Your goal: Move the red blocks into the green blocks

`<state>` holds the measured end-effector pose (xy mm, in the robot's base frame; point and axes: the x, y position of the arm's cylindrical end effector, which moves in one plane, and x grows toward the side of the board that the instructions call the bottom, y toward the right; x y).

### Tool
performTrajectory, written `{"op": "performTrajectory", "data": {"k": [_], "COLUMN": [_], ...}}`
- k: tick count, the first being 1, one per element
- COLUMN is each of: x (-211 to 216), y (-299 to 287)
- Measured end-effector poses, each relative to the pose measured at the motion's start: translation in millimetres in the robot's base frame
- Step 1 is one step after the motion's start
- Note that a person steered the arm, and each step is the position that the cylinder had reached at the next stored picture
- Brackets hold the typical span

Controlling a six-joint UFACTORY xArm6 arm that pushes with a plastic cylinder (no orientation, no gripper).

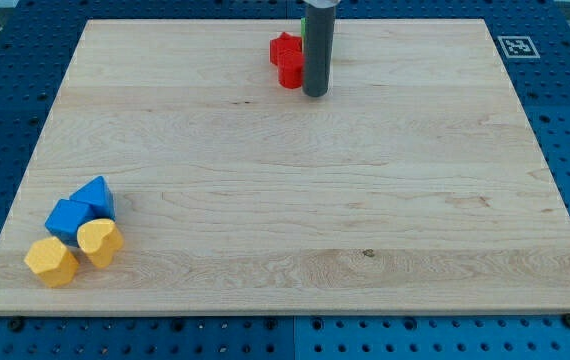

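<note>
Two red blocks sit close together near the view's top centre, one (283,47) just above the other (291,73); their shapes are hard to make out. My tip (315,95) rests on the board just right of and slightly below the lower red block, touching or almost touching it. A thin sliver of a green block (303,24) shows at the rod's left edge, above the red blocks. The rod hides the rest of it, and I cannot tell whether more green blocks lie behind.
At the view's bottom left lie two blue blocks (95,196) (66,217) and two yellow blocks (100,241) (51,261), clustered together near the board's corner. A black-and-white marker tag (517,46) sits at the board's top right corner.
</note>
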<state>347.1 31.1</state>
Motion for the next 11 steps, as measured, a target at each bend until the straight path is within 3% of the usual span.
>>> {"op": "performTrajectory", "data": {"k": [2, 5, 8, 9, 10, 11], "x": [1.7, -44.4, -52.0, -36.5, 31.8, 53.7], "y": [-29.1, -29.1, -30.3, -28.3, -15.6, -15.1]}}
